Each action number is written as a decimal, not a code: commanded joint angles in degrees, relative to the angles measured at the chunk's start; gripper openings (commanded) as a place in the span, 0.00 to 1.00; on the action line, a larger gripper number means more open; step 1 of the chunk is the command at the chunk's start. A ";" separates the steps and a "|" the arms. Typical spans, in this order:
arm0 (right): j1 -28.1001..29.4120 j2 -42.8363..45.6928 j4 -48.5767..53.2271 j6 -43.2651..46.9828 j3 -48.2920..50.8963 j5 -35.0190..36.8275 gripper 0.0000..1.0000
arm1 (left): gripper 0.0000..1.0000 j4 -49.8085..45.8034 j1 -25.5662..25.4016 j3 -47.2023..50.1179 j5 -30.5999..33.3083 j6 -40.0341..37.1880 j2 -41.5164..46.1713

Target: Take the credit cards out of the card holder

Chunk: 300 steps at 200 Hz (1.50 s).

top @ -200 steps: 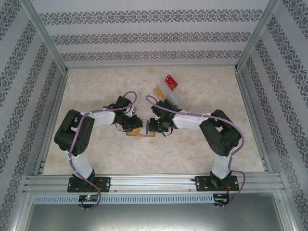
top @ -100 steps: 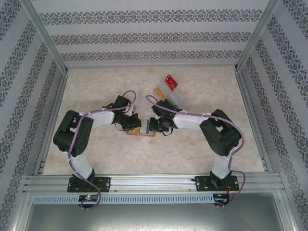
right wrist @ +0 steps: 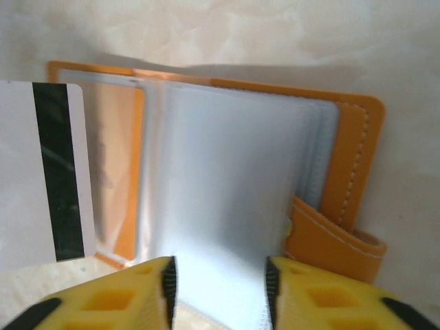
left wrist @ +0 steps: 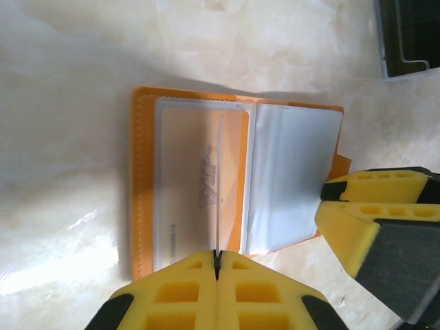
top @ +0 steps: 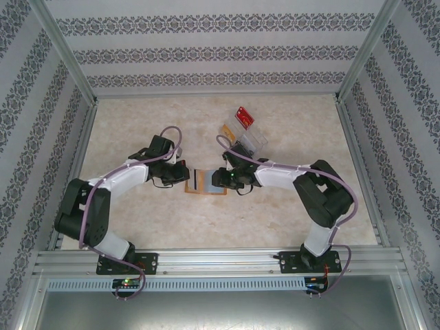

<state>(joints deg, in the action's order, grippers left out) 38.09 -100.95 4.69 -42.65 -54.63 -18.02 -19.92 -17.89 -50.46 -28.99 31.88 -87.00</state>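
Observation:
The orange card holder (top: 208, 185) lies open on the table, its grey see-through pocket pages (right wrist: 227, 192) facing up. My left gripper (left wrist: 218, 256) is shut on the edge of one of the credit cards (left wrist: 220, 179), held upright and seen edge-on above the holder's left half. In the right wrist view that credit card (right wrist: 48, 179) is pale with a black stripe and hangs at the left. My right gripper (right wrist: 218, 282) stands open over the pocket pages beside the side tab (right wrist: 330, 240), and its yellow fingers (left wrist: 371, 213) reach the holder's right edge.
A clear plastic tray (top: 249, 137) with a red card (top: 243, 117) beside it sits just behind the right gripper; its corner (left wrist: 409, 34) is near the holder. Metal frame rails and patterned walls bound the marble tabletop (top: 289, 213).
The left gripper closed on the card and drew back left with it, uncovering the holder. The right gripper's jaws opened over the pocket pages.

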 commanded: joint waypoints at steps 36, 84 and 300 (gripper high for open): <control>-2.75 8.51 -18.63 -4.58 5.53 -12.40 0.66 | 0.00 -0.15 0.46 -0.83 -4.88 4.14 10.74; -4.10 10.16 -27.24 -12.12 5.40 -20.19 0.75 | 0.00 13.05 0.48 1.61 -11.51 18.62 16.93; -8.02 16.35 -16.93 -5.51 3.01 -16.17 0.00 | 0.80 -6.61 3.10 0.50 -1.28 11.33 23.30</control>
<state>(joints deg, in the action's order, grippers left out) 32.03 -87.92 -28.95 -60.97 -46.98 -39.64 -13.61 -16.64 -46.74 -39.77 53.32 -65.73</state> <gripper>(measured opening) 0.045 0.706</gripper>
